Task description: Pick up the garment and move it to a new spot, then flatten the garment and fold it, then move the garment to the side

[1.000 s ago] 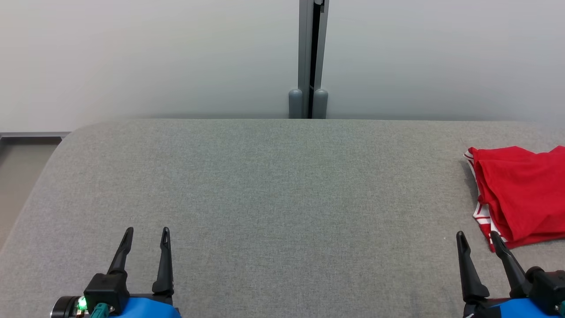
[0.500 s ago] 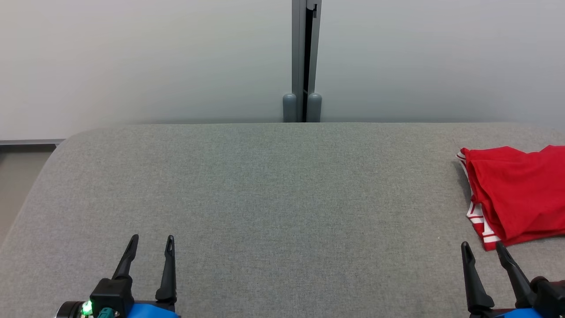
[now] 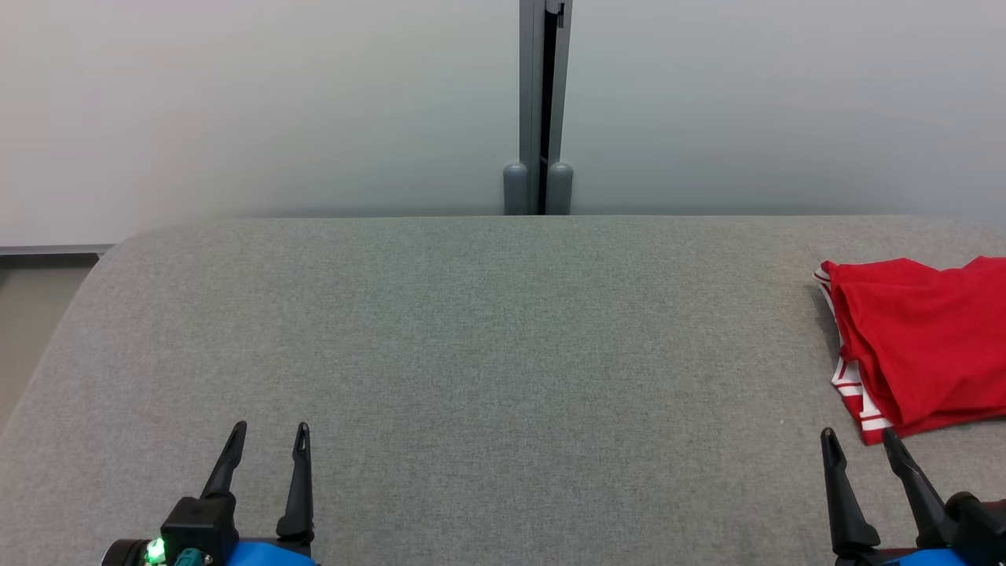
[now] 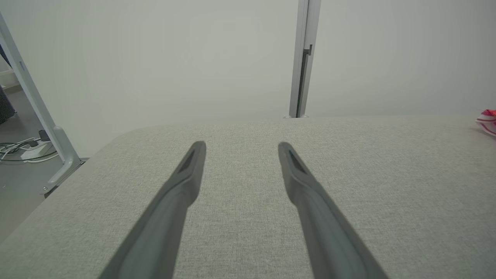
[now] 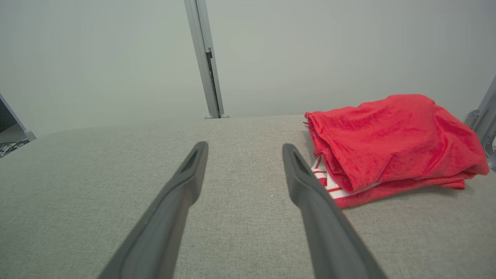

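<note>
Grey fabric table (image 3: 471, 330) runs out to a pale wall with a grey post (image 3: 538, 110) at 12 o'clock. Over the last second my whole head picture slid and then settled, so I take that as the camera moving, not the cloth. The red garment (image 3: 919, 346), white-striped at its hem, lies loosely folded at 3 o'clock. My left gripper (image 3: 267, 428) at 7 o'clock and right gripper (image 3: 857, 432) at 5 o'clock both stand spread wide, holding nothing, as they did a second ago; the right one's tips sit just beside the hem. I judge the garment already parked aside, or else awaiting pickup.
</note>
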Motion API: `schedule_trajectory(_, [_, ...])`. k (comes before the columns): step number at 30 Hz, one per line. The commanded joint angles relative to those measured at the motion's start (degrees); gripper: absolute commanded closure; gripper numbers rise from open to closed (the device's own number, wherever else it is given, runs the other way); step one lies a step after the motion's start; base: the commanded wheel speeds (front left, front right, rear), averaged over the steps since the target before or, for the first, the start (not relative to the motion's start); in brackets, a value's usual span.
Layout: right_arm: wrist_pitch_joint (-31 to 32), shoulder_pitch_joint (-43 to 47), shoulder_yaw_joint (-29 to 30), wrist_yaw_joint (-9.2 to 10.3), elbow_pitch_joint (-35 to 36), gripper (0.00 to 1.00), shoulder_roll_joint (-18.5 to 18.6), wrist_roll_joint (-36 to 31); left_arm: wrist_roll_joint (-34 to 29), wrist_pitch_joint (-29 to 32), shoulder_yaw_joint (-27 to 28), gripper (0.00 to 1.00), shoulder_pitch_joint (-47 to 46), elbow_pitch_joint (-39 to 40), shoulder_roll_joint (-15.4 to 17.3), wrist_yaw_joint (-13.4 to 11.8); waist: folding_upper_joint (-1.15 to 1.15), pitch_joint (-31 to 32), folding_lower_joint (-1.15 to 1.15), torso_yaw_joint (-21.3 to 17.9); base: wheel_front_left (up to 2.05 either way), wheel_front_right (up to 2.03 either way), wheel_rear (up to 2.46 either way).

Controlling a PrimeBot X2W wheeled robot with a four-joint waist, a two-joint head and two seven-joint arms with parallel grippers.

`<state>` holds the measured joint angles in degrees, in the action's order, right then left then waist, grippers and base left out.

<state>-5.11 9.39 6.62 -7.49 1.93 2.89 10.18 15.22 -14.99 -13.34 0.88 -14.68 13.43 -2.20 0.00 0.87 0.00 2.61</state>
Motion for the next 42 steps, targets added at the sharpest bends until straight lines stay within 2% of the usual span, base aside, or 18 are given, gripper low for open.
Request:
schedule_trajectory(1, [-0.23, 0.14, 0.04, -0.01, 0.17, 0.00, 0.04, 0.28, -0.05, -0.25, 0.35, 0.00, -0.80, -0.09, -0.05, 0.02, 0.00, -0.02, 0.00, -0.01, 0.00, 0.00, 0.00])
schedule_trajectory(3, [-0.27, 0.08, 0.05, -0.01, 0.13, 0.00, 0.04, 0.36, -0.24, -0.25, 0.38, 0.00, -0.93, 0.06, -0.07, 0.03, 0.00, -0.06, 0.00, -0.03, 0.00, 0.00, 0.00])
schedule_trajectory(4, [-0.03, -0.04, 0.00, 0.01, -0.13, 1.00, 0.00, 0.07, -0.04, 0.03, 0.07, 1.00, -0.01, 0.00, -0.08, 0.04, 0.00, -0.06, 0.00, -0.03, 0.00, 0.00, 0.00])
schedule_trajectory(6, [0.09, -0.09, -0.06, 0.01, -1.15, 1.00, -0.12, 0.50, 0.42, 0.31, -0.02, 1.00, 0.21, -0.73, -0.44, 0.10, 0.00, -0.07, 0.00, -0.05, 0.00, 0.00, 0.00])
schedule_trajectory(22, [2.59, -3.51, -0.04, 0.01, -4.20, 1.00, -0.07, 17.98, 16.76, 4.87, 4.29, 1.00, -1.54, -0.43, -2.54, 2.14, 0.00, -0.19, 0.00, -0.38, 0.00, 0.00, 0.00])
schedule_trajectory(42, [5.05, -6.92, -0.04, 0.00, -7.31, 1.00, -0.02, 35.42, 33.16, 9.38, 8.58, 1.00, -3.26, -0.03, -4.70, 4.23, 0.00, -0.35, 0.00, -0.79, 0.00, 0.00, 0.00])
